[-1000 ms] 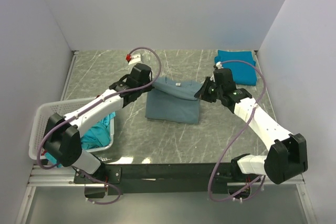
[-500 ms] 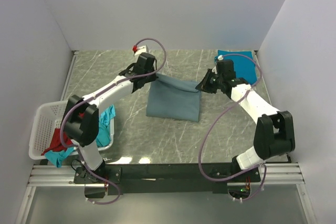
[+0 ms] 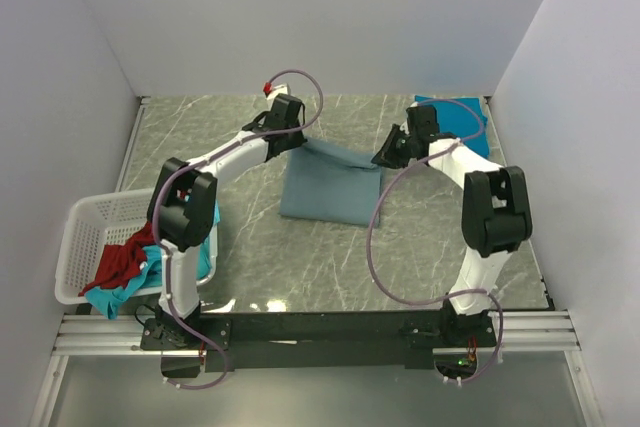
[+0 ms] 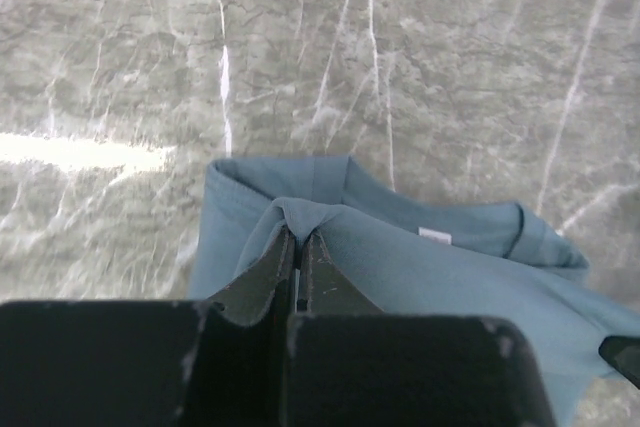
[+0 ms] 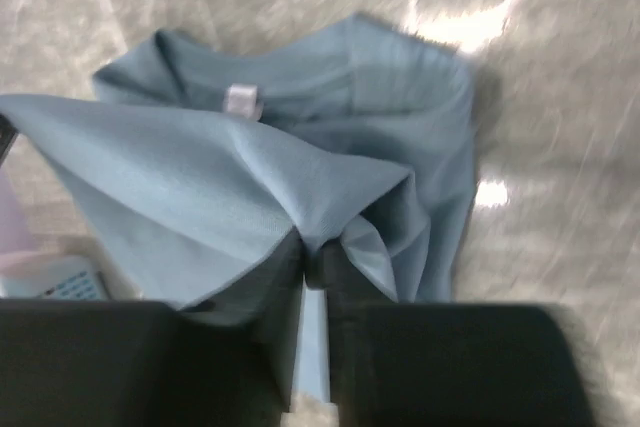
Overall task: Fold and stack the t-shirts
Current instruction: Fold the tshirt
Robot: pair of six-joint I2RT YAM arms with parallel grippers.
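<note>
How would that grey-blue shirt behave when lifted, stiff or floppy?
Probably floppy: the grey-blue shirt drapes between the left gripper and right gripper, puckering at each pinch. Likely light, since small fingertip pinches seem enough to lift its far edge.

A lab test cell (hardly a home): blank white walls [image 3: 320,17] box a marbled tabletop [image 3: 330,257].

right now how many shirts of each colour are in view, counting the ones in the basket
grey-blue shirt: 1
teal-blue shirt: 1
red shirt: 1, in the basket
turquoise shirt: 1 that can be told, in the basket
total: 4
</note>
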